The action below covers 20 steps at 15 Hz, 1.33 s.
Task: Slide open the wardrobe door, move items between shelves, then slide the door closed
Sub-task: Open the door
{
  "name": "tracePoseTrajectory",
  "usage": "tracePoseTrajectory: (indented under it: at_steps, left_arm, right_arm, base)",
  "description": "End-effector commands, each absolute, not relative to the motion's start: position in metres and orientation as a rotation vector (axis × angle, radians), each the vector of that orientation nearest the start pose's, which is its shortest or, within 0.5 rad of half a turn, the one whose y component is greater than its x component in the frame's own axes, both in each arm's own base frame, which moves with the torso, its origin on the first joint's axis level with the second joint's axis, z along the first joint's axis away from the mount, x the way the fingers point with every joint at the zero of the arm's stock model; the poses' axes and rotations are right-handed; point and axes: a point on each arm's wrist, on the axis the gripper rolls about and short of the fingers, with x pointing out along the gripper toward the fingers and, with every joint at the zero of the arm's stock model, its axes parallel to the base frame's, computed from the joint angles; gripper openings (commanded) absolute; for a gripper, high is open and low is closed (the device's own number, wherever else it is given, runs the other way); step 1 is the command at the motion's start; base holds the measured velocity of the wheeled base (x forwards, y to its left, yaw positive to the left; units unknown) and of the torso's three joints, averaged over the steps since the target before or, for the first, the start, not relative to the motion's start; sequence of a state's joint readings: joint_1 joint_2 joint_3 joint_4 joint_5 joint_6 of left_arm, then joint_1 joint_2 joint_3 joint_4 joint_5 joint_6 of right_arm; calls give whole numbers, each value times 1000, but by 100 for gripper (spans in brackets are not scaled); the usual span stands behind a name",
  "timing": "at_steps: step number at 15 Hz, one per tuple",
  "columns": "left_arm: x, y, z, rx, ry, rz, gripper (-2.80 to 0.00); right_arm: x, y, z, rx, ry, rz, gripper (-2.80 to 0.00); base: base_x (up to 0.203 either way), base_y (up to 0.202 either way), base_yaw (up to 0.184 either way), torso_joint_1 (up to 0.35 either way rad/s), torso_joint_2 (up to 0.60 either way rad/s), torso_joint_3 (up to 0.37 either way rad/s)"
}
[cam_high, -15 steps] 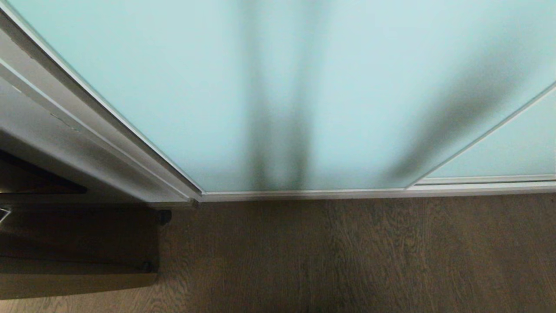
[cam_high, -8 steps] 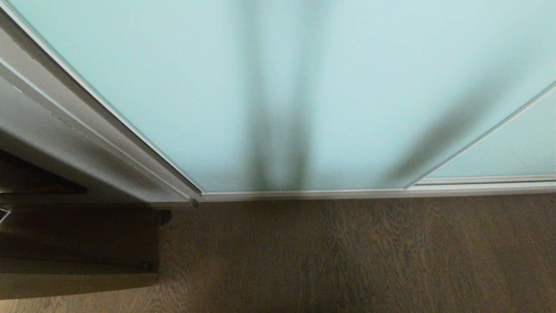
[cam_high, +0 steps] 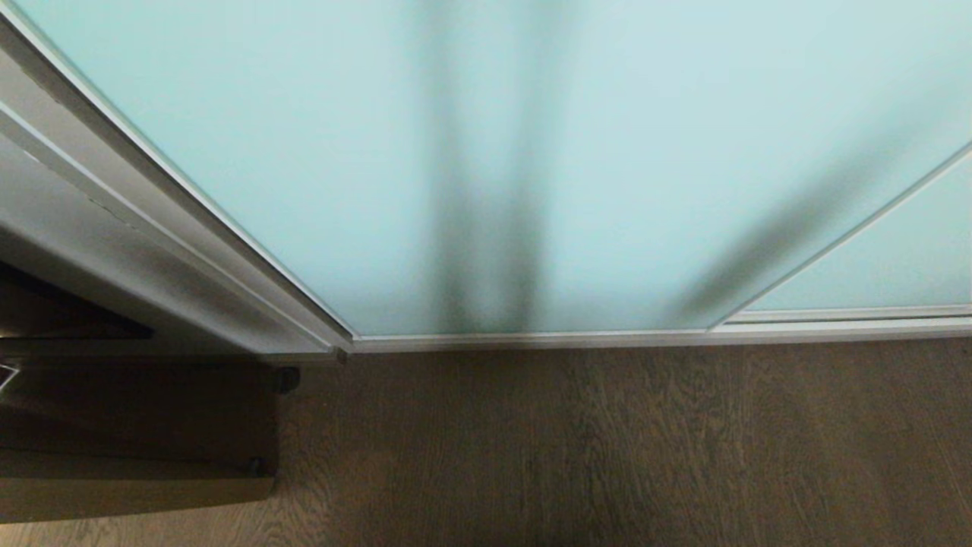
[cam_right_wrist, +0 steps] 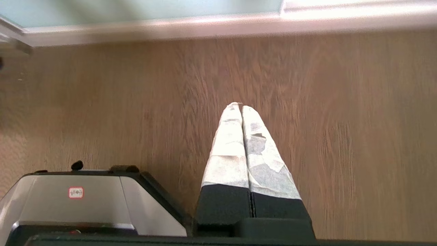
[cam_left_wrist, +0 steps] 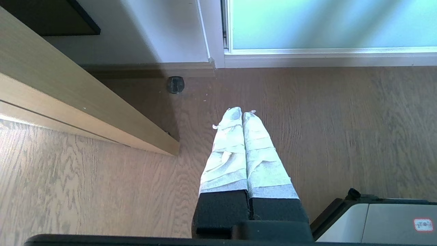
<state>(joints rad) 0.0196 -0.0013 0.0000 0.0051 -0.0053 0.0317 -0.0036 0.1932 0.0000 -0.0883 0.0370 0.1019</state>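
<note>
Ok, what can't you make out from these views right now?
- Folded items and white shelves: hidden in every view behind the shut frosted aqua glass sliding door; only dark vertical shadows show.
- Door top: cut off by the head view's edge.
- Both arms: outside the head view; the left gripper and right gripper show only over wooden floor.

My view of the sliding wardrobe door (cam_high: 304,152) barely changes; only the slanted dark shadow (cam_high: 767,251) on the glass toward four o'clock has grown narrower.
</note>
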Motion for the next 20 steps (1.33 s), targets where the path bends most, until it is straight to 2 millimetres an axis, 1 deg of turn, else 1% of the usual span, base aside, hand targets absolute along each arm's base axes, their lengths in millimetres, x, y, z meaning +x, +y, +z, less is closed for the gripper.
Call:
tracePoseTrajectory:
  at_steps: [1, 2, 3, 4, 5, 8, 12, 20]
  left_arm:
    - [-23, -1, 75, 32, 5, 15, -280]
    - [-23, -1, 75, 32, 6, 14, -280]
    - [-23, -1, 74, 32, 8, 14, -280]
    - [-23, -1, 75, 32, 6, 14, -280]
    - [-23, -1, 74, 32, 8, 14, -280]
    - [-23, -1, 75, 32, 5, 14, -280]
    - [-23, -1, 74, 32, 8, 14, -280]
    - [-23, -1, 74, 32, 8, 15, -280]
  right_arm:
    - [-19, 1, 84, 83, -22, 48, -280]
    - [-22, 1, 82, 59, -60, 47, -280]
    - [-23, 1, 80, -5, -56, 39, -280]
    - [-23, 0, 75, -53, -5, 28, -280]
    - [-23, 0, 75, -58, -2, 24, -280]
    - [-23, 0, 75, -62, -9, 29, -280]
    - [-23, 0, 76, -11, -8, 23, -280]
    - [-23, 0, 76, -11, -9, 23, -280]
  base:
    - [0, 0, 0, 0, 0, 0]
    - [0, 0, 0, 0, 0, 0]
    - [0, 0, 0, 0, 0, 0]
    - [0, 0, 0, 0, 0, 0]
    - [0, 0, 0, 0, 0, 0]
    - [0, 0, 0, 0, 0, 0]
    - [0, 0, 0, 0, 0, 0]
    - [0, 0, 0, 0, 0, 0]
